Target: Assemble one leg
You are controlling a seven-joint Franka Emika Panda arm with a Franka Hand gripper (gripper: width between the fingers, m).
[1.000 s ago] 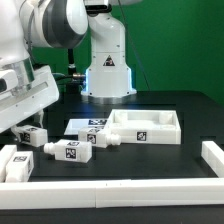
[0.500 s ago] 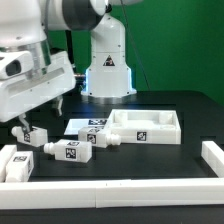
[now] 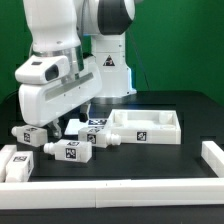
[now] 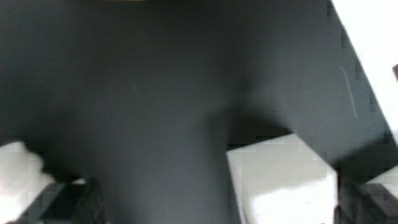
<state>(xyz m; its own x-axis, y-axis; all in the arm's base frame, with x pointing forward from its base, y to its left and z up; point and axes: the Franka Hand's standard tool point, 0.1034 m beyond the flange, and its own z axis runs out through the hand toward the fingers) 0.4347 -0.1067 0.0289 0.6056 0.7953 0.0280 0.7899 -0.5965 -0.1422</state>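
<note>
Several white legs with square tags lie on the black table in the exterior view: one [image 3: 30,134] at the left, one [image 3: 62,151] in front and one [image 3: 101,140] next to the tray. My gripper [image 3: 72,122] hangs low over the table just behind them, between the left leg and the marker board [image 3: 92,124]. Its jaws stand apart with nothing held. In the wrist view the gripper [image 4: 214,214] looks down on dark table. A blurred white part [image 4: 294,180] lies near one finger, and I cannot tell which part it is.
The white rectangular tray-shaped part [image 3: 150,126] lies to the exterior view's right of the legs. Long white L-shaped border pieces run along the front [image 3: 120,191] and stand at the right [image 3: 212,155]. The robot's base [image 3: 108,75] is behind.
The arm has swung from the exterior view's far left toward the right, so the gripper now hangs behind the legs near the marker board. The parts have not moved.
</note>
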